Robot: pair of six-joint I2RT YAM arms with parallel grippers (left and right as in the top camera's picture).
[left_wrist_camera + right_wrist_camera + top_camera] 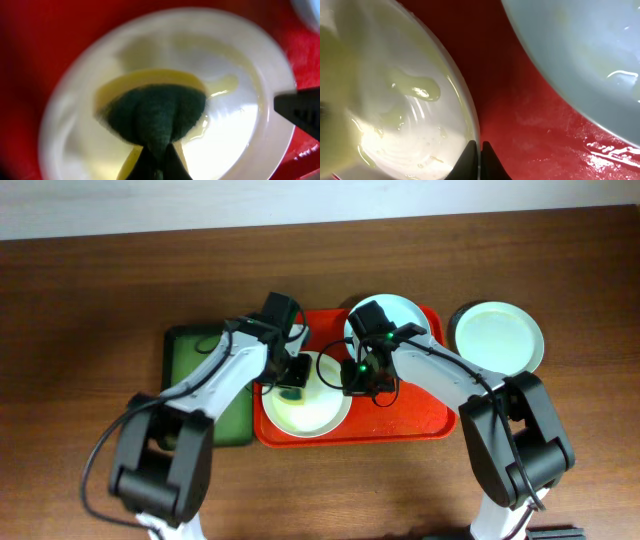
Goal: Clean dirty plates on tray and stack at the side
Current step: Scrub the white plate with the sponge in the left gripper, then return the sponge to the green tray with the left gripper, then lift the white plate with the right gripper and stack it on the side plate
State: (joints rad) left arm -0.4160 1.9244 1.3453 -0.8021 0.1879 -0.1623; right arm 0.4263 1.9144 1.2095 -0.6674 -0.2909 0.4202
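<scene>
Left tool (pixel 158 160): pinching green sponge (pixel 155 112), pressed onto white plate (pixel 245 145)
Right tool (pixel 480 156): pinching that plate's rim
Smear (pixel 223 84): beside sponge, toward right tool

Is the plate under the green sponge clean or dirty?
Dirty. The plate shows wet yellow smears around the green sponge pinched in the left gripper.
</scene>
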